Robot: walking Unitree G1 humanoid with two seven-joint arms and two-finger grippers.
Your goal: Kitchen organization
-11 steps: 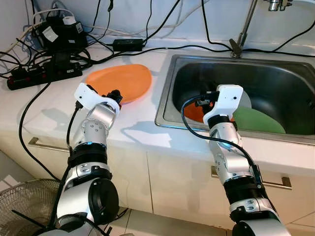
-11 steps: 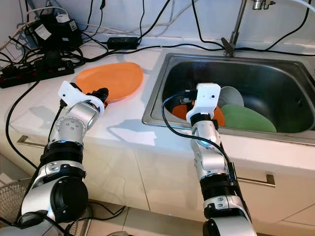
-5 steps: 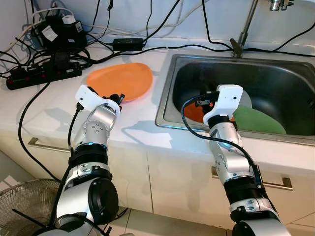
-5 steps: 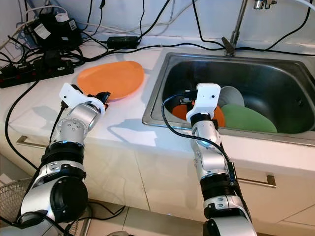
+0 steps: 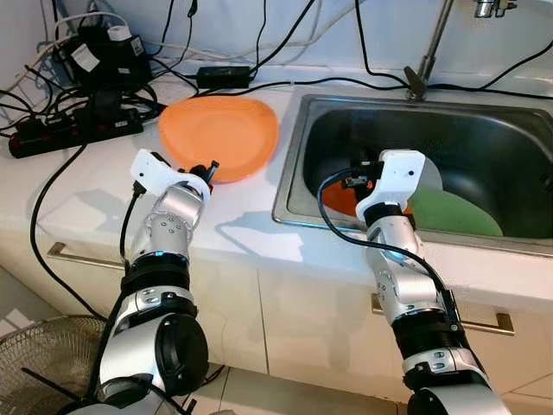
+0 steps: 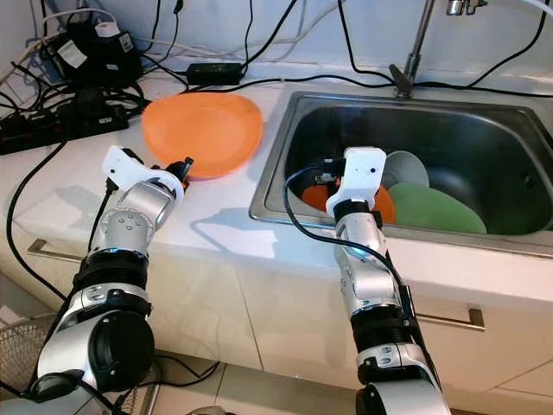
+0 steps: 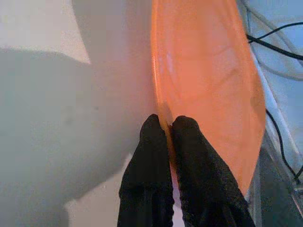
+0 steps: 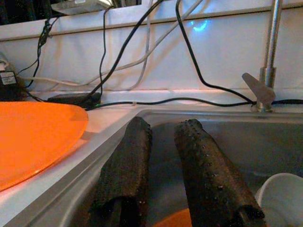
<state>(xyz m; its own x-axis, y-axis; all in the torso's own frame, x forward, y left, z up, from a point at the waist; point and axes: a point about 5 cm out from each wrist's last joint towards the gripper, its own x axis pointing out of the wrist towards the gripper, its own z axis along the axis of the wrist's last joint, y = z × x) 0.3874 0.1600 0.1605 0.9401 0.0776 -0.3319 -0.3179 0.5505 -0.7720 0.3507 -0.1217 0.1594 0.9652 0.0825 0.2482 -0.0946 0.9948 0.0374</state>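
Note:
A large orange plate [image 5: 220, 134] is tilted up off the white counter, its near rim pinched by my left gripper [image 5: 205, 170], which is shut on it; the left wrist view shows both black fingers [image 7: 156, 156] clamped on the plate's rim [image 7: 163, 101]. My right gripper [image 8: 163, 137] hovers over the steel sink [image 5: 302, 156], slightly open with nothing between its fingers. In the sink lie an orange dish [image 5: 344, 197], a green plate [image 5: 454, 214] and a white bowl [image 6: 404, 169].
Black power strips, adapters and tangled cables [image 5: 95, 86] crowd the counter's back left. A faucet stem [image 5: 428, 47] rises behind the sink. A wire fan guard [image 5: 43, 354] stands on the floor at lower left. Cabinet handles run below the counter edge.
The left gripper holds the orange plate's near rim, tipping the plate up and shifting it slightly toward the sink. The right arm has stayed still.

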